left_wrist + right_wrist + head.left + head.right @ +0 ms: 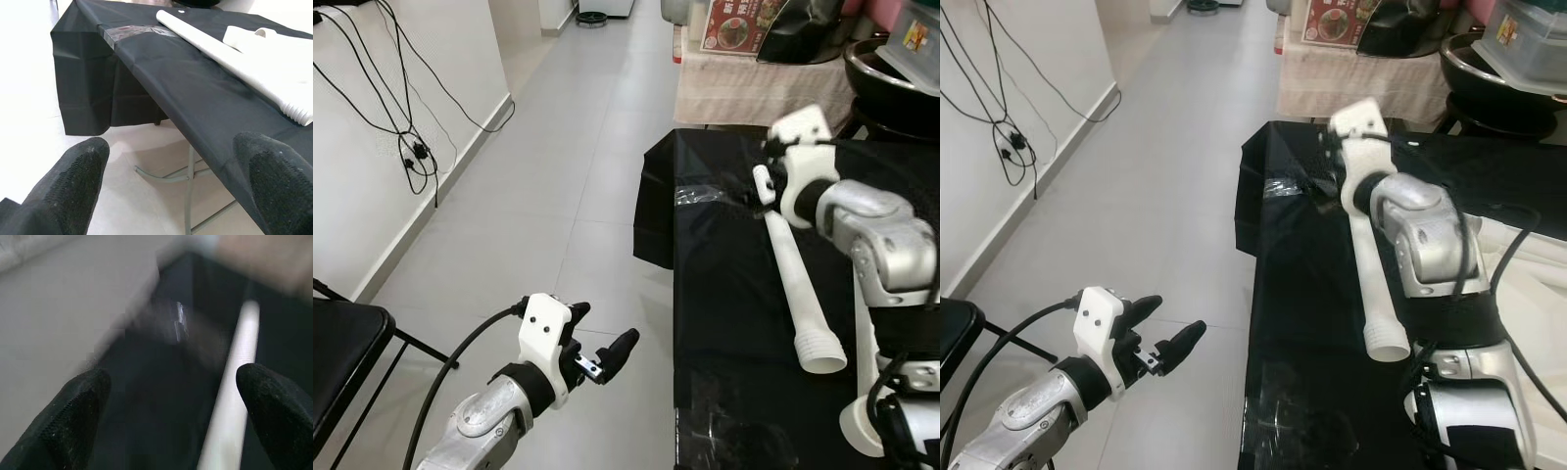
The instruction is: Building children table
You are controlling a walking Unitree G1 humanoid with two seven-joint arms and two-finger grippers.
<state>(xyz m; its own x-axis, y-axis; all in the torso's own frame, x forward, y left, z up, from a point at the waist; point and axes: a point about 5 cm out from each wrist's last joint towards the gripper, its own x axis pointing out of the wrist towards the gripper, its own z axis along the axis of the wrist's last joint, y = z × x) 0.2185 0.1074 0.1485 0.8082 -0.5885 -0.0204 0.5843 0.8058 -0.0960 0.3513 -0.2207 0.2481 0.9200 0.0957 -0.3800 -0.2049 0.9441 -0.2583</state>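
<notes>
A long white table leg [798,279] lies on the black-covered table [724,294], its ribbed open end towards me. My right gripper [173,411] hovers over the leg's far end, open; in the blurred right wrist view the leg [234,401] runs close by one finger [274,411]. My right wrist [803,166] hides the fingers in the eye views. My left gripper [604,328] is open and holds nothing, at about tabletop height to the left of the table. A white flat part [1528,274] lies to the right of the leg.
A black chair [342,343] stands at my near left, with cables [411,147] hanging on the wall behind it. A second table [754,88] with a dark bowl [891,78] stands beyond the black one. Grey tiled floor [558,176] lies open to the left.
</notes>
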